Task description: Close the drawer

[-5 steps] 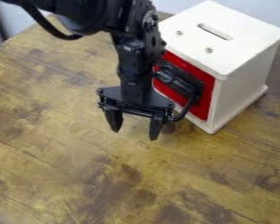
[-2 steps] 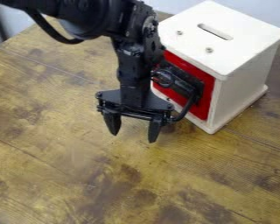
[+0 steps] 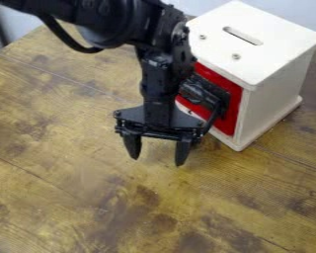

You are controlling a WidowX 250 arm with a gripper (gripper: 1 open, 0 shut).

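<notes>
The red drawer (image 3: 213, 111) sits in the cream-white cabinet (image 3: 260, 61) at the right, its flat red front facing left with a black loop handle (image 3: 204, 96). It stands out only slightly from the cabinet front; no inner walls show. My gripper (image 3: 158, 150) hangs from the black arm just left of the drawer front, fingers pointing down at the table. It is open and empty. The arm hides part of the drawer front.
The worn wooden table (image 3: 68, 188) spreads to the left and front. The cabinet has a slot (image 3: 243, 38) in its top. The table's far edge runs along the upper left.
The gripper and arm have shifted a little to the right, closer to the drawer front. The drawer looks about the same.
</notes>
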